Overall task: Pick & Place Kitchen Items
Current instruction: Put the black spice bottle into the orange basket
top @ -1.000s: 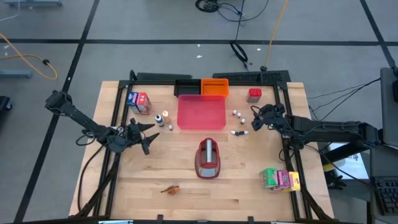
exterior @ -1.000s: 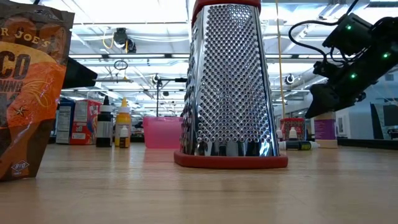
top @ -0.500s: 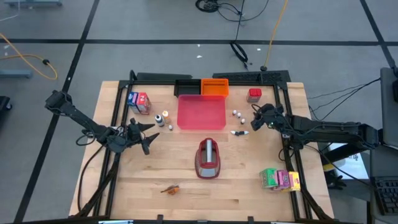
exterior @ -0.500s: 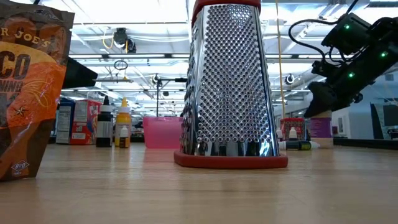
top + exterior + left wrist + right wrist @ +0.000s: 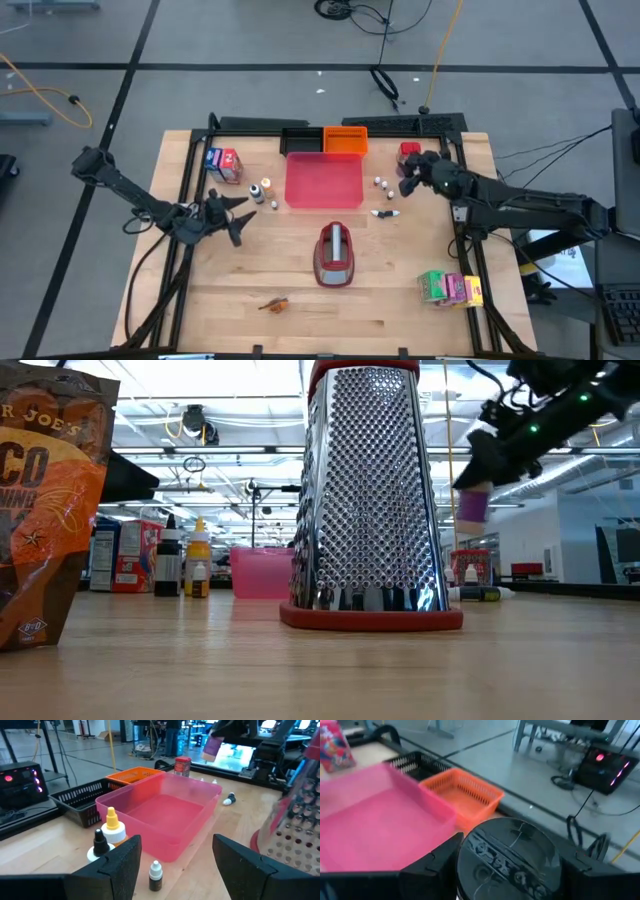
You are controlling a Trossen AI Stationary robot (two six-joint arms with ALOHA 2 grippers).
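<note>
The pink container point(image 5: 470, 506) is off the counter point(image 5: 400, 310), clamped in the right gripper point(image 5: 409, 180) above the counter's right rear area, near the red carton point(image 5: 408, 151) and beside the pink tray point(image 5: 300, 190). From above, the gripper covers most of the container and the grip cannot be judged there. The low view shows only the container's lower body hanging under the dark fingers. The right wrist view shows only its dark round lid point(image 5: 509, 857) between the two fingers. Its label cannot be read in any view. The left wrist view shows it far off and blurred, held above counter level point(image 5: 213, 748). The left gripper point(image 5: 232, 217) hovers over the counter's left side, fingers spread wide and holding nothing. Its wrist view shows three small bottles point(image 5: 111, 832) just in front of it, by the tray's near corner. The grater point(image 5: 370, 490) fills the middle of the low view and hides most of the tray behind it. A printed snack bag point(image 5: 50, 510) is cut off at that view's left edge. Only the high view shows the green, pink and yellow cartons point(image 5: 448, 288) at the right front edge. The blue-red-white carton point(image 5: 222, 163) stands at the left rear.
</note>
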